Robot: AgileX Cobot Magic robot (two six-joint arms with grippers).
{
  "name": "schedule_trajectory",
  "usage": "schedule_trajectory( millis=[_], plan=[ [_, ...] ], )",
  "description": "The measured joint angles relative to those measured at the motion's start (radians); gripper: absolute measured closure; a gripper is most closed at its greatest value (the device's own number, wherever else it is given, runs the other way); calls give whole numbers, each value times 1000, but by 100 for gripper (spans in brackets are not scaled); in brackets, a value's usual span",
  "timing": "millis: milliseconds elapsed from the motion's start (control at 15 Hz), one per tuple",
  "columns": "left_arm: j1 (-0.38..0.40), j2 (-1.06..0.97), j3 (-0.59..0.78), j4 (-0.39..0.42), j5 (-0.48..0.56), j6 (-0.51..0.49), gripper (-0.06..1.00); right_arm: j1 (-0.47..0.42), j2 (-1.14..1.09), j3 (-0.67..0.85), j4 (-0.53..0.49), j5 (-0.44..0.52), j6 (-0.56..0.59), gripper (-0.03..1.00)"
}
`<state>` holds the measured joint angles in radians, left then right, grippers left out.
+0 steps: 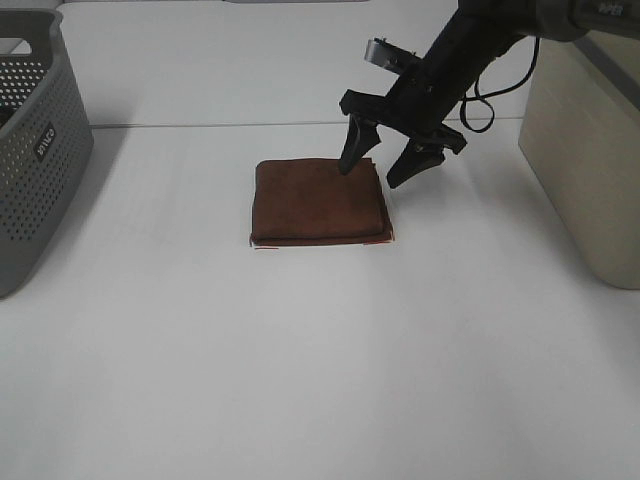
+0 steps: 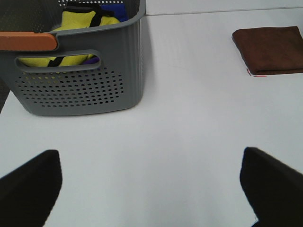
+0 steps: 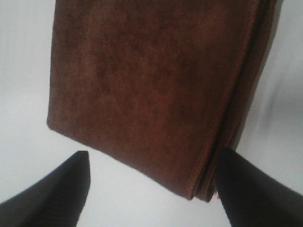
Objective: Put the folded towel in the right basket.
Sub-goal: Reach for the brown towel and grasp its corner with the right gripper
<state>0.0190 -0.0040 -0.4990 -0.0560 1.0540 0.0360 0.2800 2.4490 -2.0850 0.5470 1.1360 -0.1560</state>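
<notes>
The folded brown towel [image 1: 318,202] lies flat on the white table at its middle. It also shows in the left wrist view [image 2: 271,49] and fills the right wrist view [image 3: 151,90]. My right gripper [image 1: 378,167] is open and hovers over the towel's far right corner, one finger over the cloth, the other past its right edge. In the right wrist view the gripper [image 3: 151,189] spans that corner. The beige right basket [image 1: 585,150] stands at the right edge. My left gripper [image 2: 151,189] is open and empty above bare table, out of the high view.
A grey perforated basket [image 1: 30,150] stands at the far left; in the left wrist view it [image 2: 80,80] holds yellow and blue items. A seam line crosses the table behind the towel.
</notes>
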Motion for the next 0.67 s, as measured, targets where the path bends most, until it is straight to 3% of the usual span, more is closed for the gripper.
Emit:
schedule_trajectory(
  millis=[467,667],
  plan=[
    [0,0,0,0,0,0,-3,-47,152,-115,17,-8,-50,26],
    [0,0,0,0,0,0,-3,-47,180,-127,111,-18,-101,27]
  ],
)
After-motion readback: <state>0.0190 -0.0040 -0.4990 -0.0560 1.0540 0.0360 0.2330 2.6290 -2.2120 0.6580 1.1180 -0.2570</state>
